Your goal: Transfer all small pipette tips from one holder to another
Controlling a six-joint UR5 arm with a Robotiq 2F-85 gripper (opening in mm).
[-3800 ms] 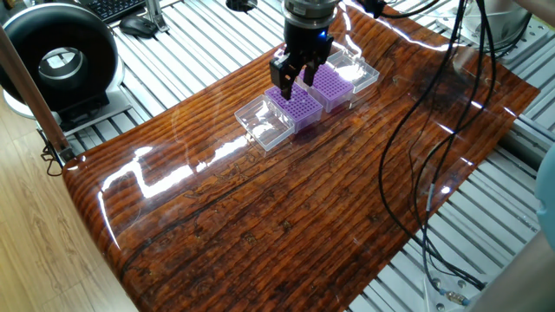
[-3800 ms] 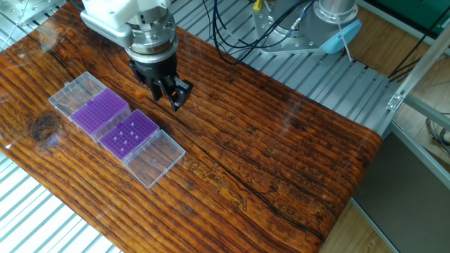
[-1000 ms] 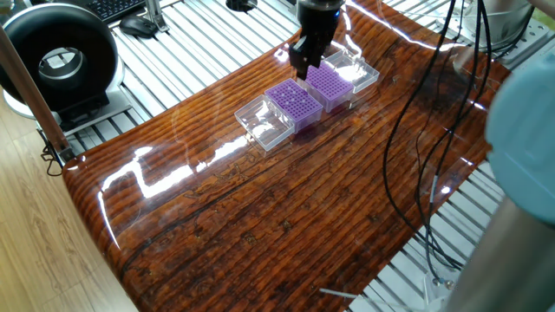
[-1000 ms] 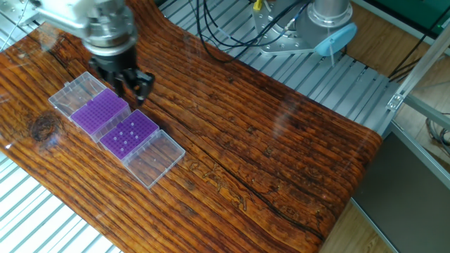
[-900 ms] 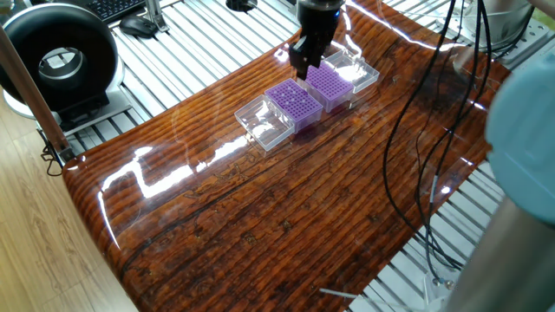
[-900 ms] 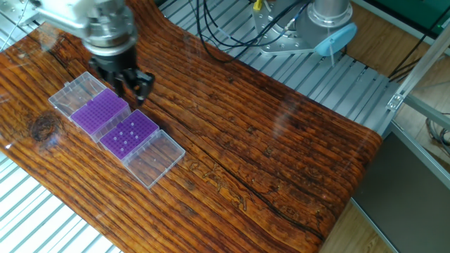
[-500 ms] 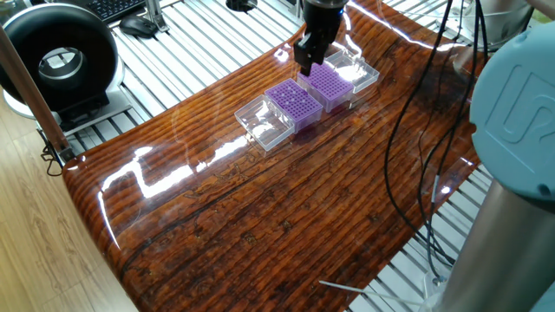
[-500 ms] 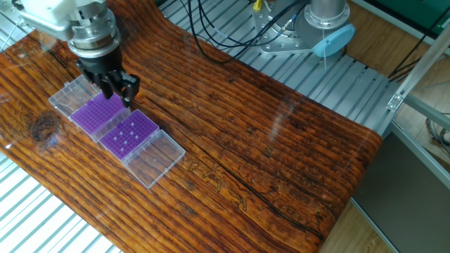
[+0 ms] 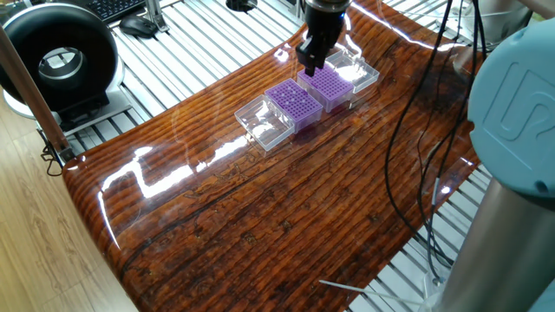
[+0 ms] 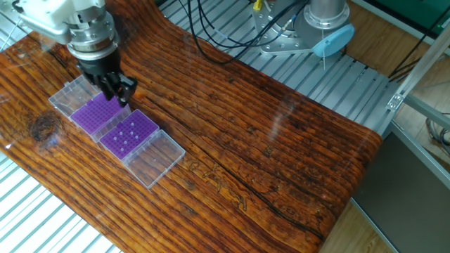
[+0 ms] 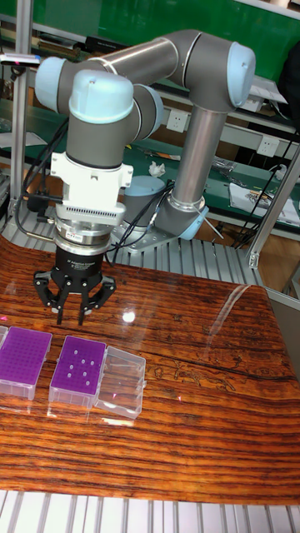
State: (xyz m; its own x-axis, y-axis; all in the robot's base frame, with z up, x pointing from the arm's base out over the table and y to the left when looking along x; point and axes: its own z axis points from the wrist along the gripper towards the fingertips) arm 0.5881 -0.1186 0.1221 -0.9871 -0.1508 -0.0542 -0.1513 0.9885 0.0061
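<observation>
We see the gripper (image 11: 70, 316) hanging with fingers spread, holding nothing, above the wooden table (image 11: 192, 416). Just below it to one side lies a purple rack (image 11: 77, 367) bearing the small pipette tips (image 10: 126, 138); another purple rack (image 11: 22, 356) adjoins it.

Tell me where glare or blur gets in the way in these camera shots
One fixed view: bright white glare streaks on the glossy table, and a blurred blue arm joint fills the right edge. The other fixed view: faint sheen only; the pale tips show clearly. Tall fixed view: one small glare spot beside the claw, otherwise sharp.
</observation>
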